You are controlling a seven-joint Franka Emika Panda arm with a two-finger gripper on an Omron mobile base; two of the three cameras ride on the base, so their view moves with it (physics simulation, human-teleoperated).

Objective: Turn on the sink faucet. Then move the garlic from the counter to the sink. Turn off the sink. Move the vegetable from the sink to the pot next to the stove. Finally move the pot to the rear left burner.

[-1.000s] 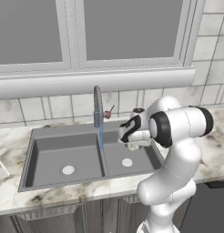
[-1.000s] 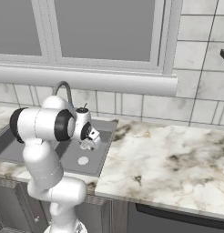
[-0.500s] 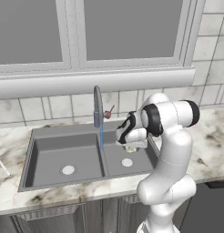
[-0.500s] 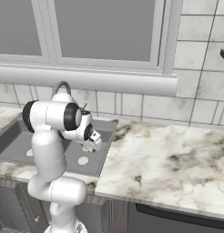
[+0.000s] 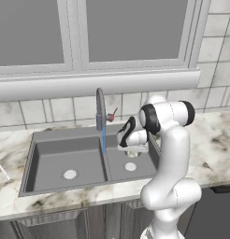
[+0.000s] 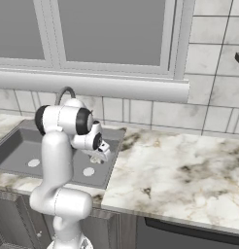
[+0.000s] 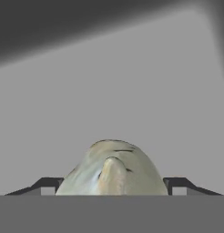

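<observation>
- The garlic (image 7: 111, 170) sat right between my fingertips (image 7: 48, 184) in the hand view, a pale, ribbed bulb with grey sink metal behind it; I judged it gripped, the jaws standing wide on either side of the bulb and pressing its flanks.
- From the left base view I saw the gripper (image 5: 132, 148) holding that pale lump over the right-hand basin of the sink (image 5: 46, 163), above its drain and not resting on the floor of the basin.
- The right base view agreed: the gripper (image 6: 99, 154) hung over the sink basin nearest the counter (image 6: 179, 175), with the bulb just under it.
- A thin blue stream ran down from the faucet (image 5: 100, 109) onto the divider between the basins, so I took the first step, turning the water on, as done.
- The second step was under way by my reckoning: the garlic was off the counter and above the sink but not set down.
- Left for me: releasing the bulb in the basin, shutting off the water at the small reddish handle (image 5: 111, 115) behind the spout, lifting the garlic out again to the pot, and shifting that pot to the rear left burner.
- I could not see pot or stove from where the base stood.
</observation>
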